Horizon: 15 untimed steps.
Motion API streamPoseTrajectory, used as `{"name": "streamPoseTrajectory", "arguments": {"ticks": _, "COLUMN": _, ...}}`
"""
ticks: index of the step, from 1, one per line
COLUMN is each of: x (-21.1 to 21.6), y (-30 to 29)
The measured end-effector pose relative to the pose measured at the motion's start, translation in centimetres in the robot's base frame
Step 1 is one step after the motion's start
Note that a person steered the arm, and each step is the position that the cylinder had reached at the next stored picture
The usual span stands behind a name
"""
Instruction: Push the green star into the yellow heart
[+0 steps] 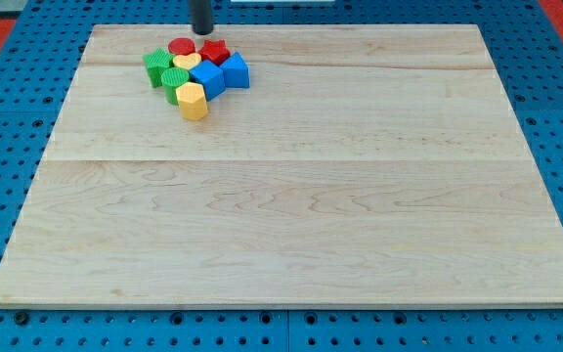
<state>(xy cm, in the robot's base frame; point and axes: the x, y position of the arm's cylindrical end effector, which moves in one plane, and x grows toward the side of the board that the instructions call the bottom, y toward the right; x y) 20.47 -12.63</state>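
The blocks sit in one tight cluster near the view's top left of the wooden board (pixel 291 196). The green star (pixel 157 66) is at the cluster's left edge. The yellow heart (pixel 188 63) lies just to its right, in the middle of the cluster, and appears to touch it. My tip (pixel 201 32) is at the view's top, just above the cluster, between the red cylinder (pixel 182 47) and the red star-like block (pixel 214 52). It stands to the upper right of the green star, not touching it.
A green cylinder (pixel 175 83) and a yellow hexagon (pixel 193 100) sit at the cluster's lower side. Two blue blocks (pixel 208 79) (pixel 235 70) sit on its right. A blue pegboard (pixel 8 117) surrounds the board.
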Motion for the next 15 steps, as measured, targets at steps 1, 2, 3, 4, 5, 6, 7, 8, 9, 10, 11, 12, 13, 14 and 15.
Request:
{"name": "streamPoseTrajectory", "arguments": {"ticks": 1, "x": 0.2, "y": -2.4}}
{"name": "streamPoseTrajectory", "arguments": {"ticks": 2, "x": 2.4, "y": -7.3}}
{"name": "streamPoseTrajectory", "arguments": {"ticks": 3, "x": 3.8, "y": -11.9}}
{"name": "streamPoseTrajectory", "arguments": {"ticks": 4, "x": 5.7, "y": -8.3}}
{"name": "streamPoseTrajectory", "arguments": {"ticks": 5, "x": 6.4, "y": -4.9}}
{"name": "streamPoseTrajectory", "arguments": {"ticks": 6, "x": 6.0, "y": -3.6}}
{"name": "streamPoseTrajectory", "arguments": {"ticks": 7, "x": 5.5, "y": -6.8}}
{"name": "streamPoseTrajectory", "arguments": {"ticks": 8, "x": 7.7, "y": -7.1}}
{"name": "streamPoseTrajectory", "arguments": {"ticks": 9, "x": 8.0, "y": -3.8}}
{"name": "streamPoseTrajectory", "arguments": {"ticks": 10, "x": 8.0, "y": -3.2}}
{"name": "streamPoseTrajectory", "arguments": {"ticks": 11, "x": 8.0, "y": -3.0}}
{"name": "streamPoseTrajectory", "arguments": {"ticks": 12, "x": 8.0, "y": -2.0}}
{"name": "streamPoseTrajectory", "arguments": {"ticks": 13, "x": 7.6, "y": -1.3}}
{"name": "streamPoseTrajectory", "arguments": {"ticks": 14, "x": 6.1, "y": -1.5}}
{"name": "streamPoseTrajectory", "arguments": {"ticks": 15, "x": 4.8, "y": -1.6}}
